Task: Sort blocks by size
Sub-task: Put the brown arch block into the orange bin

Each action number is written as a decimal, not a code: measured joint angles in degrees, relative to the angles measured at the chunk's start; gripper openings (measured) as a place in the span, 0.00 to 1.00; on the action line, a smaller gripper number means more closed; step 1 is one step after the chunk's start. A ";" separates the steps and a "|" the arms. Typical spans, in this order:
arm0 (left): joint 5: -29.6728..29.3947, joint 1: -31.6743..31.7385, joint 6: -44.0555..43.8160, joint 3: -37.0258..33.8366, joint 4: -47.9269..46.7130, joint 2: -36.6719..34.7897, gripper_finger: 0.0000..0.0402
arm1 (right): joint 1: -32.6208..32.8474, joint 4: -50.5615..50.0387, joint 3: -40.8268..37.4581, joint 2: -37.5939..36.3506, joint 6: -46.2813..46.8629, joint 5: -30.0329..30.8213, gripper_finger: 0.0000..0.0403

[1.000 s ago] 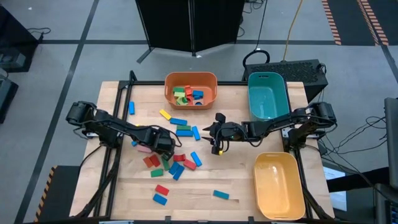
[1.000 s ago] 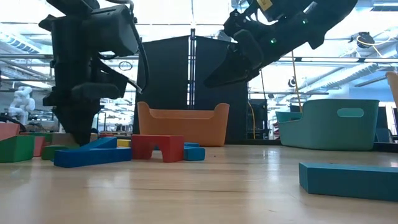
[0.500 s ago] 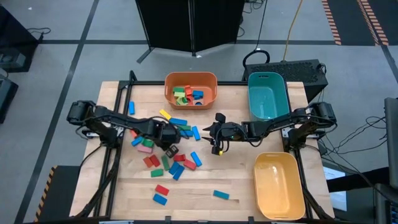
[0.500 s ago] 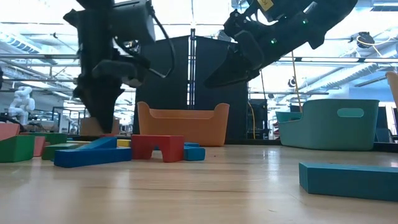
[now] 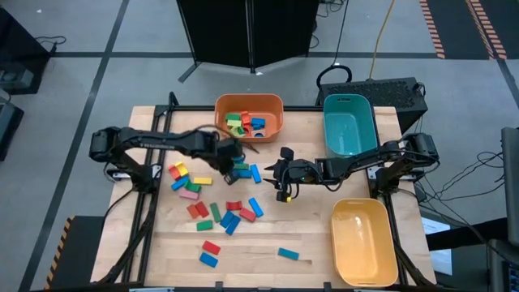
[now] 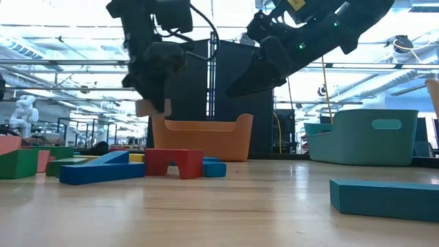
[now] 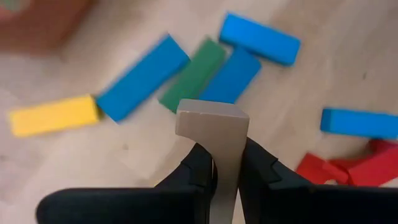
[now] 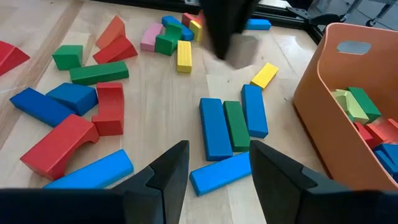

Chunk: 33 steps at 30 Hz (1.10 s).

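Wooden bench (image 5: pixel 308 235) in a lab space, dark panel behind it, open workshop visible past the far edge in the low view.

Left gripper (image 5: pixel 231 152) is up off the bench, just in front of the orange bin (image 5: pixel 248 116), fingers (image 7: pixel 200 167) pinching a small pale block (image 7: pixel 213 118) that stands upright between them. In the low view the same block (image 6: pixel 152 107) hangs clear of the surface, near the bin's left end.

Right under and beside it: a tight cluster of blue and green blocks (image 5: pixel 242 169) lying side by side, with a yellow block (image 8: pixel 265 74) just past them toward the bin.

Right gripper (image 5: pixel 283 184) hovers mid-bench, fingers (image 8: pixel 166 171) spread, nothing between them.

Rest of the blocks (image 5: pixel 215 212) scattered over the left half of the bench: a red/green/blue pile, a pink/yellow/green group (image 5: pixel 183 178) further left, a few strays near the front edge. The orange bin already holds several mixed-colour blocks (image 5: pixel 244 123).

Teal bin (image 5: pixel 349 123) sits at the far right, yellow bin (image 5: pixel 364 242) at the near right.
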 joint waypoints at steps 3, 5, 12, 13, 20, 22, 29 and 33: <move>-0.06 3.32 3.04 2.60 -1.38 0.00 0.10 | -0.04 0.00 0.00 0.00 -0.42 0.00 0.39; -0.06 5.70 4.75 3.85 -1.73 0.00 0.10 | -0.07 0.00 0.00 0.00 -0.44 0.00 0.39; 0.65 14.18 10.29 6.86 -0.65 0.00 0.10 | -0.38 0.02 0.00 0.00 -0.46 -0.03 0.39; 1.08 15.28 10.87 7.10 -0.10 0.00 0.10 | -0.52 0.02 0.00 0.00 -0.46 -0.02 0.39; 5.52 21.96 13.94 7.67 7.76 0.22 0.10 | -0.92 0.27 0.00 -0.01 -0.46 -0.01 0.39; 6.64 23.58 13.92 7.71 10.59 0.99 0.10 | -0.92 1.25 0.00 -0.01 -0.52 0.00 0.39; 9.31 28.37 15.51 9.09 13.99 7.00 0.10 | -0.92 3.66 0.11 -0.02 -2.35 -0.04 0.39; 9.40 29.95 16.80 12.46 14.33 10.96 0.10 | -1.35 4.02 0.11 -0.02 -3.87 -0.11 0.39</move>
